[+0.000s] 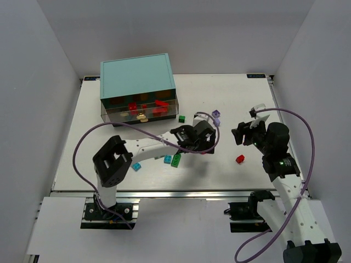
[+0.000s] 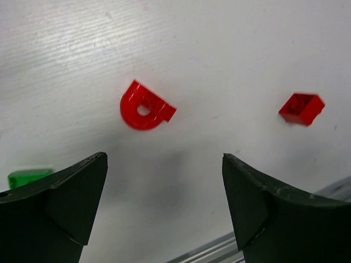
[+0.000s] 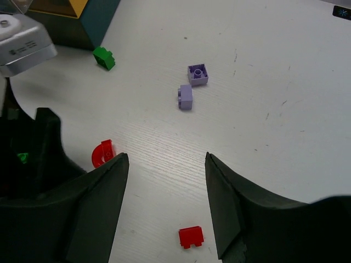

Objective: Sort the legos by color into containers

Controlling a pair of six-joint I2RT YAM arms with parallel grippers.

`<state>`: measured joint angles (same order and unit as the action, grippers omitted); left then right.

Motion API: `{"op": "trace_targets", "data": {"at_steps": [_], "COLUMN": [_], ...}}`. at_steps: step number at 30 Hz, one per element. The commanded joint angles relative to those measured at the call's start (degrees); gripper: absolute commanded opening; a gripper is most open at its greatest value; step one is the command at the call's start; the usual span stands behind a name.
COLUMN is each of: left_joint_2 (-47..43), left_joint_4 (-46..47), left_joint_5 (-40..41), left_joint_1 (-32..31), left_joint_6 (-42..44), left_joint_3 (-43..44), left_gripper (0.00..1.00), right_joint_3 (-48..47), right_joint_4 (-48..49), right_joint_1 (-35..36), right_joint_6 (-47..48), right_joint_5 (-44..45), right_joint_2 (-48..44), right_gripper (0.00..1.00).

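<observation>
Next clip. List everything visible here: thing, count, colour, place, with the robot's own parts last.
cabinet: one, light teal, far left of the table.
drawers: count unclear, brownish translucent, in the cabinet's near face; red pieces show inside.
red arch lego: one, red, table centre.
red brick: one, red, right of the arch.
green legos: two, green; one by the cabinet's right corner, one beside a cyan piece.
cyan legos: two, cyan, near-left area of the table; the second sits further left.
lavender legos: two, lavender, close together, mid-table on the far side.
table: one, white.
left claw: one, black, open, empty.
right claw: one, black, open, empty.
</observation>
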<state>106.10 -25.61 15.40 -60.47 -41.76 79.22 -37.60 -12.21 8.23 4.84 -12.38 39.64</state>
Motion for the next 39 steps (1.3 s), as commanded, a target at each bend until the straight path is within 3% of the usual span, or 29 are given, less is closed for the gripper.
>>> {"op": "trace_targets", "data": {"at_steps": [1,15,30,39], "left_joint_2": [3.8,14.2,19.4,21.4], "left_joint_4": [-6.9,-14.7,-15.1,-14.5], "left_joint_5": [5.1,9.1,9.3,9.1], "left_joint_1": [-0.3,-0.3,-0.3,-0.3], "left_joint_6": [-4.5,-7.5,-7.5,-7.4], "left_joint_3": [7.2,19.4,22.5,23.0], "left_gripper": [0.95,0.95,0.92,0.83], "right_joint_3": [0.3,0.6,0.8,1.0], "right_joint_4": [2.2,2.7,3.0,3.1], "right_joint_1": [-0.8,-1.5,-1.8,-1.7], "right_joint_6": [-0.6,-0.7,-0.7,-0.7], "right_joint_5": [0.3,0.5,0.5,0.4], "right_joint_2": [-1.7,-3.1,-3.5,-3.7], "right_gripper": [0.63,0.63,0.63,0.63]}}
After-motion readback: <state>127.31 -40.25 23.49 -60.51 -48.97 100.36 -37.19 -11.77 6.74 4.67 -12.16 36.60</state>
